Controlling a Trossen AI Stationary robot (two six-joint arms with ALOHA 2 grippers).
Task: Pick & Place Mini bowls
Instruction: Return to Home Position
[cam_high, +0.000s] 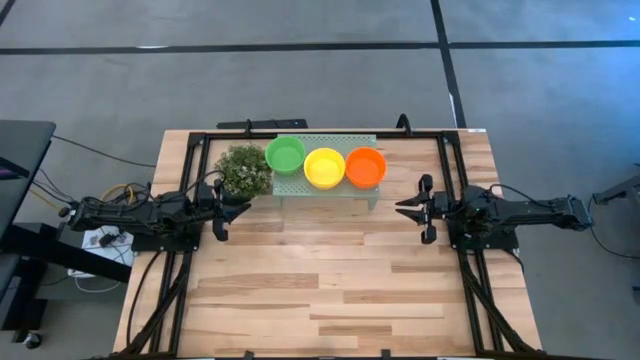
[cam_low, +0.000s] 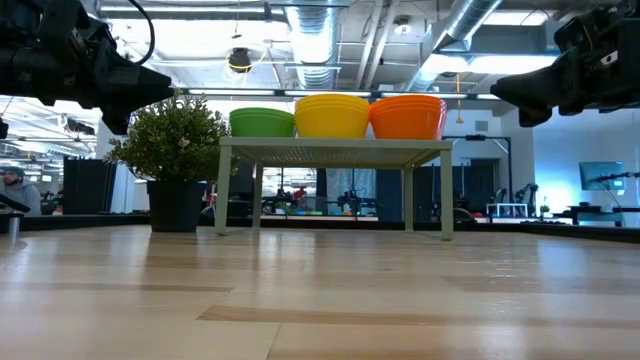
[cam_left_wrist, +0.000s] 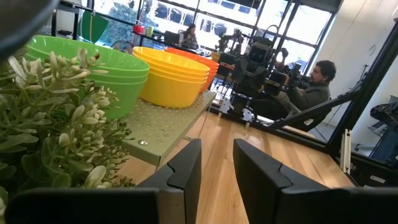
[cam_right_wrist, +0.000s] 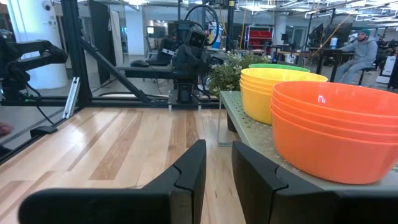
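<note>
Three stacks of mini bowls stand in a row on a raised pale green perforated tray (cam_high: 325, 190) near the table's far edge: green (cam_high: 285, 154), yellow (cam_high: 324, 167), orange (cam_high: 366, 166). Each stack rests by its base on the tray top, as the low view shows (cam_low: 332, 116). My left gripper (cam_high: 238, 212) hovers above the table left of the tray, beside the plant, fingers open a narrow gap. My right gripper (cam_high: 402, 208) hovers right of the tray, also open a narrow gap. Neither touches anything.
A bushy green plant (cam_high: 243, 171) in a dark pot stands just left of the tray, close to my left gripper. The tray stands on thin legs (cam_low: 254, 195). Bare wooden table (cam_high: 330, 280) spreads toward the near edge. People sit in the room beyond.
</note>
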